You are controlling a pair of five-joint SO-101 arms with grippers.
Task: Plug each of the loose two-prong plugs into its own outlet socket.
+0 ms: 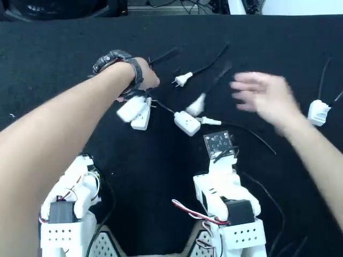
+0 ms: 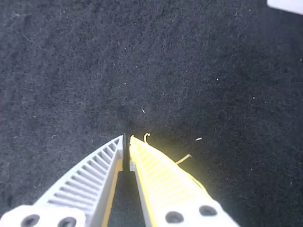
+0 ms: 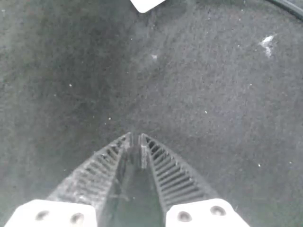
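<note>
On the black cloth, a loose white two-prong plug (image 1: 184, 79) lies at mid-table, with a second white plug (image 1: 197, 103) just nearer. A white outlet socket (image 1: 187, 123) lies in front of them, a plug (image 1: 210, 121) on a black cord beside it. Two more white sockets (image 1: 135, 111) lie under a person's hand (image 1: 140, 80) that wears a wristwatch. Another white socket (image 1: 319, 112) lies at the far right, near a second, blurred hand (image 1: 265, 95). My left gripper (image 2: 128, 140) is shut and empty over bare cloth. My right gripper (image 3: 136, 137) is also shut and empty.
Both arm bases stand at the table's near edge, the left arm (image 1: 69, 201) partly under the person's forearm and the right arm (image 1: 225, 198) in front of the middle socket. Black cords (image 1: 214, 61) trail toward the far edge. A white corner (image 3: 147, 4) lies ahead of the right gripper.
</note>
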